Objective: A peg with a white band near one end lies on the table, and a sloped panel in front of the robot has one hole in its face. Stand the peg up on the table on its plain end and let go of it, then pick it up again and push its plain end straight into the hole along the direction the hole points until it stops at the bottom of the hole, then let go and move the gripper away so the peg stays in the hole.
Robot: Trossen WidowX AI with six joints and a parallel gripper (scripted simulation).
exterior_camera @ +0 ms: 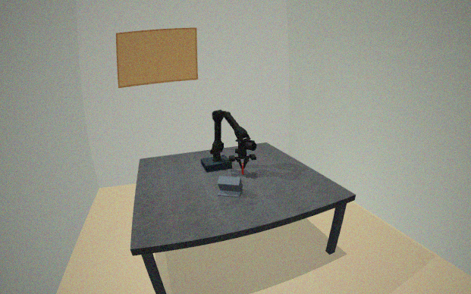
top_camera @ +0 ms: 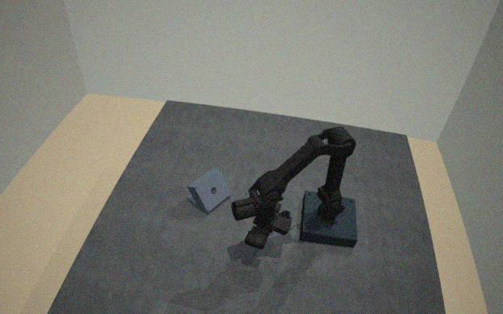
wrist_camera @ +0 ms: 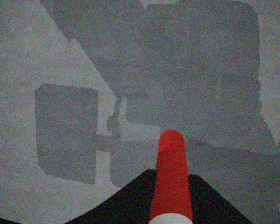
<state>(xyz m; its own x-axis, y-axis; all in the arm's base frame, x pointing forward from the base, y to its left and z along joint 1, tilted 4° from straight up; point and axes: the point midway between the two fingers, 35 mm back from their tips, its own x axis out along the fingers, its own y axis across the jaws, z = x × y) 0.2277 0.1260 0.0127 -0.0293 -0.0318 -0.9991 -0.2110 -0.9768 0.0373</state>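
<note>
The red peg (exterior_camera: 243,171) (wrist_camera: 172,155) stands upright, its plain end down and its white band (wrist_camera: 171,218) toward the wrist camera. My gripper (exterior_camera: 243,167) (wrist_camera: 171,181) is shut on the peg, with one dark finger on each side of it. Whether the plain end touches the table cannot be told. In the top view the peg and the fingertips are hidden behind the gripper body. The pale blue-grey sloped panel (top_camera: 204,197) (exterior_camera: 230,182) stands apart from the peg. Its round hole (top_camera: 214,190) shows in the top view only.
The robot's dark blue base plate (top_camera: 313,231) (exterior_camera: 208,165) sits on the dark grey table (top_camera: 151,243) (exterior_camera: 171,212), on the other side of the gripper from the panel in the top view. Shadows of the arm and gripper fall on the table around the peg.
</note>
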